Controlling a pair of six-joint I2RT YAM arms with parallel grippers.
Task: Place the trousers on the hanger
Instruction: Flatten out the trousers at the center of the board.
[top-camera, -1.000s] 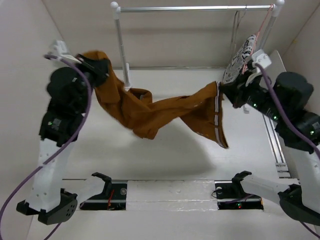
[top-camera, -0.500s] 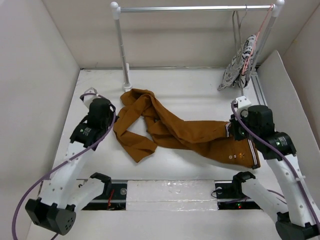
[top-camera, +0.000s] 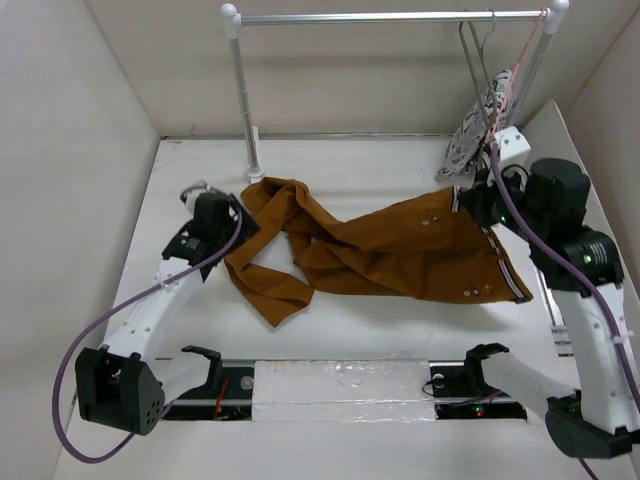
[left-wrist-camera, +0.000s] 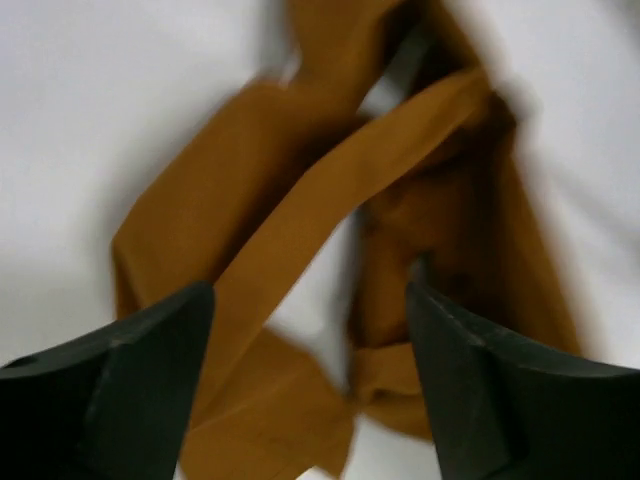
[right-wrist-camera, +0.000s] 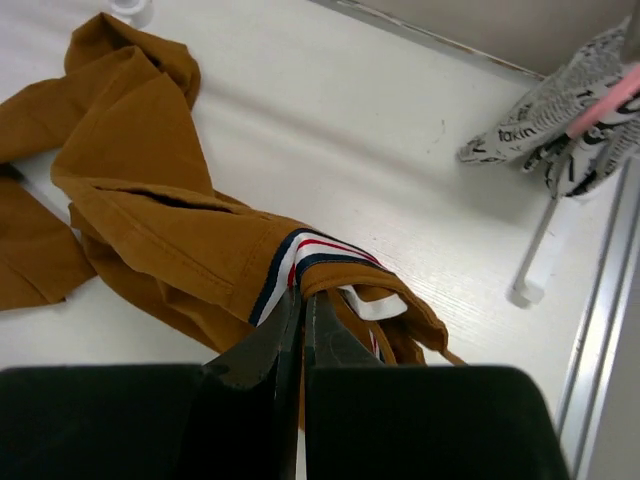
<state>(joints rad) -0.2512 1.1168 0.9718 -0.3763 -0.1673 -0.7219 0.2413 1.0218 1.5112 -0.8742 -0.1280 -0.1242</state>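
The rust-brown trousers (top-camera: 400, 250) lie spread across the white table, legs crumpled at the left (left-wrist-camera: 290, 200) and striped waistband at the right. My right gripper (top-camera: 463, 198) is shut on the waistband's striped trim (right-wrist-camera: 300, 262), holding that corner high above the table; in the right wrist view its tips (right-wrist-camera: 303, 292) pinch the fabric. My left gripper (top-camera: 240, 226) hovers open over the leg ends, and its fingertips (left-wrist-camera: 310, 280) have nothing between them. The grey wire hanger (top-camera: 470, 55) hangs on the rail at the back right, clear of both grippers.
A metal rail (top-camera: 390, 17) on an upright pole (top-camera: 245, 100) spans the back. A black-and-white patterned cloth (top-camera: 480, 120) on a pink hanger (right-wrist-camera: 605, 95) hangs beside the wire hanger. Walls close in left, right and behind.
The trousers, earlier stretched in the air between both grippers, now lie on the table. My left gripper has let go of the legs and opened. My right gripper moved down with the waistband.
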